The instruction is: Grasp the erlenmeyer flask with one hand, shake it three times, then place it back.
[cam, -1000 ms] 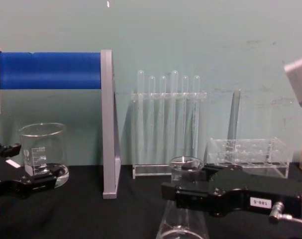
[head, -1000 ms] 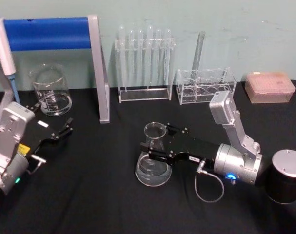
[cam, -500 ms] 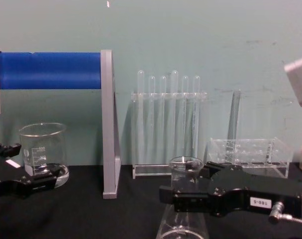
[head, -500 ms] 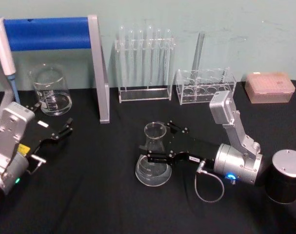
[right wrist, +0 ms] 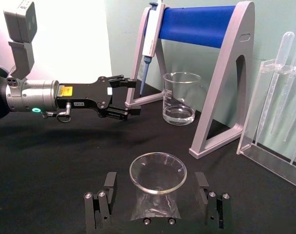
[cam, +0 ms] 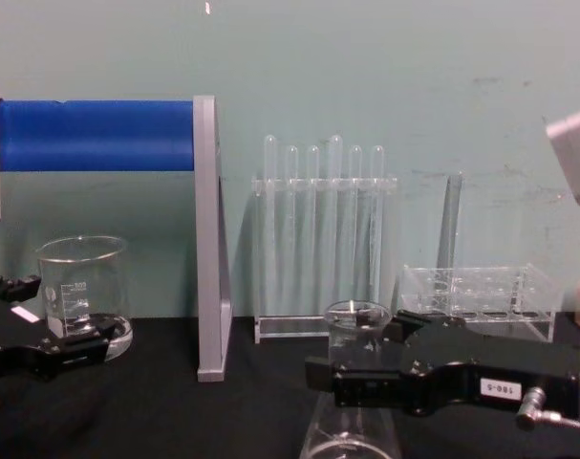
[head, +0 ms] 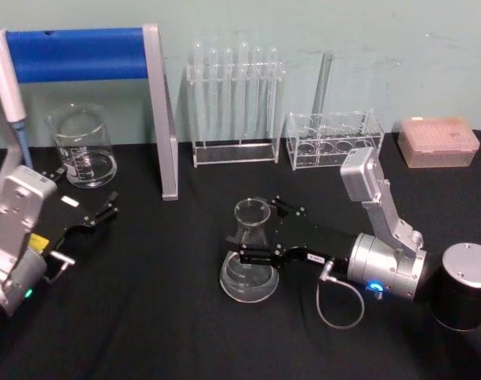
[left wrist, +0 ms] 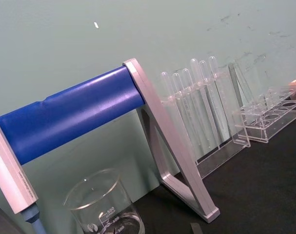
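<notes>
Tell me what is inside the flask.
The flask holds some clear liquid, seen through the clear glass against the black table. The right tool is around its neck, so the bottom is in view.

Erlenmeyer flask standing mid-table, right gripper reaching in from the right with jaws either side of the neck. Behind, test tube rack against the wall, tray rack to its right. Far left, beaker under the pipette stand, left gripper just before it.
</notes>
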Available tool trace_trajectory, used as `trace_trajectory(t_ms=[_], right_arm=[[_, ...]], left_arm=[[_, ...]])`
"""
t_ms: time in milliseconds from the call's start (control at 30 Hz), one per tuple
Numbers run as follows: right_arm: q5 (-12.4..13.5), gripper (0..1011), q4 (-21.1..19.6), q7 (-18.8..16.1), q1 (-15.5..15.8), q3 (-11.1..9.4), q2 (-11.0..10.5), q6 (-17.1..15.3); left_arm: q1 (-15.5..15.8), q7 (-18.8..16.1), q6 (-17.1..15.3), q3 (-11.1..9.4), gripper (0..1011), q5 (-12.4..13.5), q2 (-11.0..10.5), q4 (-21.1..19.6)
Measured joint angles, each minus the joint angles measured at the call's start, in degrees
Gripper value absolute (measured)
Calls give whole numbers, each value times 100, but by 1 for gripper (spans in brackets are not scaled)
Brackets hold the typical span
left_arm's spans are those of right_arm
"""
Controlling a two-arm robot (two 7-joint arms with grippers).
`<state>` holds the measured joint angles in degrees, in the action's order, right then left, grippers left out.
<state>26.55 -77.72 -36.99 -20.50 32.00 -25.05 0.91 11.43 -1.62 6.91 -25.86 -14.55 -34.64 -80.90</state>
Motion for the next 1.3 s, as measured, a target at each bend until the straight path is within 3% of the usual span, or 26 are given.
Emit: trace_trajectory(t_ms=[467, 767, 1133, 1300], right_arm=[[-6, 1000, -136, -8, 62, 17, -91, -53], [68, 1000, -470, 65, 374, -90, -372, -118], [76, 1000, -1088, 543, 1025, -521, -846, -141], [46, 1000, -1262, 950, 1285, -824, -861, -72]], left_arm=[[0, 0, 0, 0, 1001, 0, 0, 0], [0, 0, 0, 0, 1001, 0, 0, 0], [0, 0, 0, 0, 1001, 0, 0, 0], [0, 0, 0, 0, 1001, 0, 0, 0]])
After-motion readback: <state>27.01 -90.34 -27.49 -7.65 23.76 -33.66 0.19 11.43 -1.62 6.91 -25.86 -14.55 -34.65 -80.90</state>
